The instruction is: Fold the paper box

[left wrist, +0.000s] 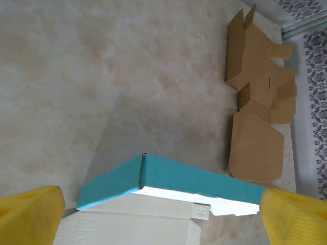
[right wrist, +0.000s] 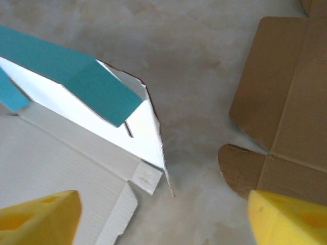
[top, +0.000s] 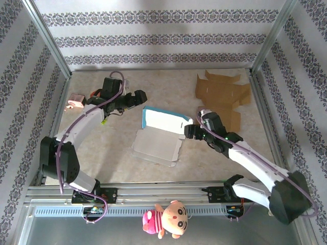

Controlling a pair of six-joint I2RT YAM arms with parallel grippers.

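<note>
On the table, the paper box lies half-folded, teal wall raised.

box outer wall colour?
Teal outside, white inside. The box shows it best in the left wrist view.

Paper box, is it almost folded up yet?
Not yet, just started. Done: one teal wall of the paper box stands up along its far edge. In hand: nothing; the left gripper and right gripper are both open, one near each end of that wall. Left: the white panel lies flat on the table, so the other walls and flaps need folding. Brown cardboard lies apart, far right.
</note>
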